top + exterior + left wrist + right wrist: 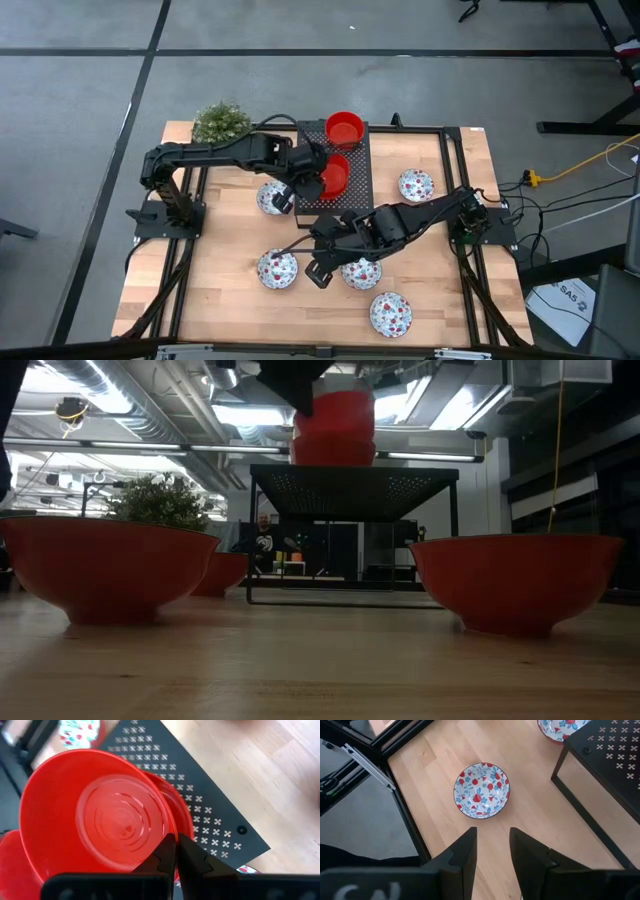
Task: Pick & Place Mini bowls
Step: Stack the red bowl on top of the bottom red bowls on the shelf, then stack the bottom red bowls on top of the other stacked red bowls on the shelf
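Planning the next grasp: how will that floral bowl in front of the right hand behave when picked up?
The floral bowl looks rigid and glossy, so probably slippery. Shallow and wide, it likely won't tip. The right hand is open above it.

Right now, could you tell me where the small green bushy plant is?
In the high view, the small green bushy plant sits at the table's far-left corner, left of the black perforated box.

Lab or workshop: exposed ceiling ducts [150, 400], strip lights, grey concrete floor [80, 120], cables, seated person [263, 540].
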Action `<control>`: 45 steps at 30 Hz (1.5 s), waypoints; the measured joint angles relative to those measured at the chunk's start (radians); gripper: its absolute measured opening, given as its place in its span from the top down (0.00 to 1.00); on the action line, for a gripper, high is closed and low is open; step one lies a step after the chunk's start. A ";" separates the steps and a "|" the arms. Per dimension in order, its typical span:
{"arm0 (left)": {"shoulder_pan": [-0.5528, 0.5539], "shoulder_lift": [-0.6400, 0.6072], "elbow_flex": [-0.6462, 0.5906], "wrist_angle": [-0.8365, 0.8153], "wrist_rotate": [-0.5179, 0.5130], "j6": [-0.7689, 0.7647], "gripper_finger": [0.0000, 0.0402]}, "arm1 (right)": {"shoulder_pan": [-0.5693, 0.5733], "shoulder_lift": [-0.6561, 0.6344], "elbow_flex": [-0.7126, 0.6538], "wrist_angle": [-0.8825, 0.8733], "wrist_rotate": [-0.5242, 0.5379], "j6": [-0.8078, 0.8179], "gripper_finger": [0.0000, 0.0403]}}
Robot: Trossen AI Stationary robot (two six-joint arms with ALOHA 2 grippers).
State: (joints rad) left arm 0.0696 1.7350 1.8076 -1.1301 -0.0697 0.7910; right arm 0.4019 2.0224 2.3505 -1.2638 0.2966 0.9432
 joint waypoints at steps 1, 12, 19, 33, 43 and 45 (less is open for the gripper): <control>0.003 0.006 -0.001 -0.010 0.002 0.000 0.99 | 0.000 0.000 0.000 0.001 0.000 0.000 0.71; 0.004 0.032 -0.001 -0.050 -0.064 -0.020 0.99 | 0.000 0.000 0.000 0.010 -0.001 -0.001 0.71; 0.004 0.031 -0.001 -0.061 -0.067 -0.096 0.98 | 0.000 0.000 0.000 0.011 -0.001 -0.005 0.71; 0.002 0.031 0.022 -0.050 -0.054 -0.132 0.77 | 0.000 0.000 0.000 0.011 -0.001 -0.005 0.71; 0.002 -0.039 0.078 -0.054 0.043 -0.181 0.77 | 0.000 0.000 0.000 0.011 -0.001 -0.005 0.71; 0.003 -0.067 0.079 -0.063 0.045 -0.204 0.77 | 0.000 0.000 0.000 0.011 -0.001 -0.005 0.71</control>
State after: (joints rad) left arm 0.0723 1.6683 1.8862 -1.1927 -0.0247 0.5874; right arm 0.4019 2.0220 2.3505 -1.2533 0.2955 0.9382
